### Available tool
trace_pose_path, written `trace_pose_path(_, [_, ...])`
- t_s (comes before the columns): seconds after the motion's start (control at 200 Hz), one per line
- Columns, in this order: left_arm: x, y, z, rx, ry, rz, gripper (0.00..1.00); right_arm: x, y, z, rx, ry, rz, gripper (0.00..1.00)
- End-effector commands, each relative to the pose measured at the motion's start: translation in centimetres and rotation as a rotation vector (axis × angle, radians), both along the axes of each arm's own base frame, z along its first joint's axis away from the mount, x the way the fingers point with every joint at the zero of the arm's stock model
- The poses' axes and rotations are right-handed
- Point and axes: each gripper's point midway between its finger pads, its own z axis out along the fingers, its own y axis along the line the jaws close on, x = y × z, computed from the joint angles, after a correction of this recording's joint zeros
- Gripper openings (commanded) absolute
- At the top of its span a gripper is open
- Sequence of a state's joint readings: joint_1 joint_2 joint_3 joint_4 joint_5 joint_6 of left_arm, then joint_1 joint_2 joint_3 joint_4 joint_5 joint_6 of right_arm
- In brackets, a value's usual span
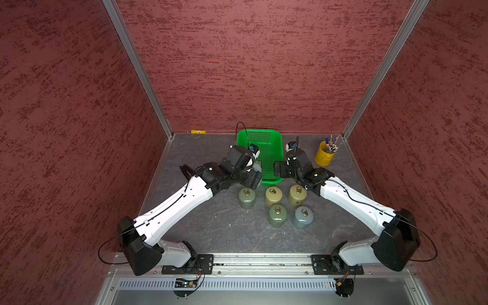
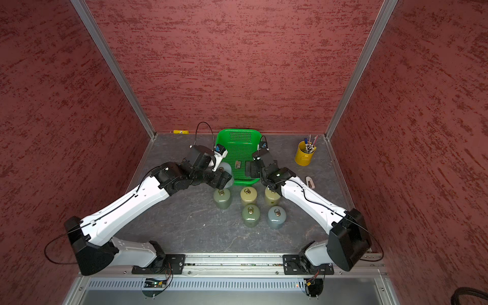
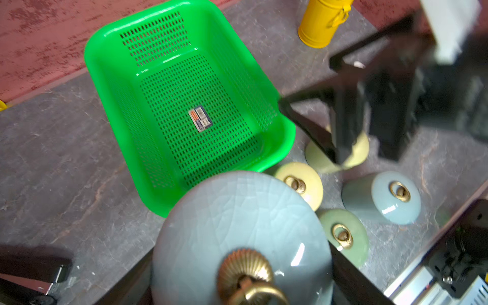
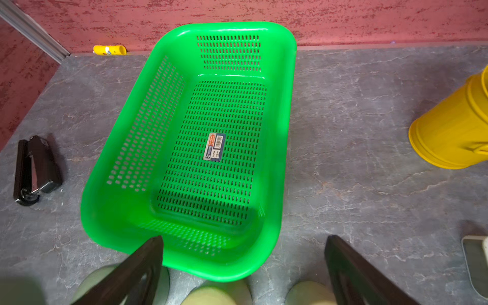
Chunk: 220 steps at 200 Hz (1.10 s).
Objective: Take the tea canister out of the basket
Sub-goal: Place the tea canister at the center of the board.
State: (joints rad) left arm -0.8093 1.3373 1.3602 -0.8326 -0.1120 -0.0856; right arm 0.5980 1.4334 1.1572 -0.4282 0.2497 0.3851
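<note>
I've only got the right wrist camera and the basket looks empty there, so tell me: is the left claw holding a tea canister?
Observer: Yes. The left wrist view shows the left claw shut on a blue-grey tea canister.
Operator: Where is it relative to the basket?
Observer: In both top views it overlaps the basket's near left corner; whether it is fully outside, I cannot tell.
Operator: How many canisters stand on the table?
Observer: I count five other canisters in front of the basket: three in a row, two nearer the robot.
</note>
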Motion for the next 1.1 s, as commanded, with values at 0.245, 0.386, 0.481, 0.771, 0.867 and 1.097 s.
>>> trace_pose_path(0.245, [-6.2,-2.3,-2.8,-0.063,-0.007,-0.031,0.35,3.1,0.6,-1.4,-0.021,0.082,0.005,0.99])
trace_pose_path(0.386, [-7.9,-3.1,-7.0,-0.019,0.066,-0.02,0.34,3.7,0.8,-1.8,-0.002,0.099,0.011,0.99])
trace_pose_path(0.481, [-8.8,-3.6,-8.9,-0.001,0.078,-0.019,0.34,3.9,1.1,-2.1,0.014,0.107,0.019,0.99])
trace_pose_path(0.771, [-8.6,-2.8,-13.5,0.026,0.079,0.056,0.35,3.8,1.5,-3.1,0.025,0.137,0.035,0.99])
trace_pose_path(0.867, [-8.3,-2.8,-14.7,0.034,0.085,0.068,0.38,3.6,1.5,-3.3,0.025,0.143,0.038,0.99])
trace_pose_path(1.097, [-7.6,-2.9,-15.7,0.007,0.086,0.091,0.39,3.3,1.4,-3.1,0.026,0.139,0.043,0.99])
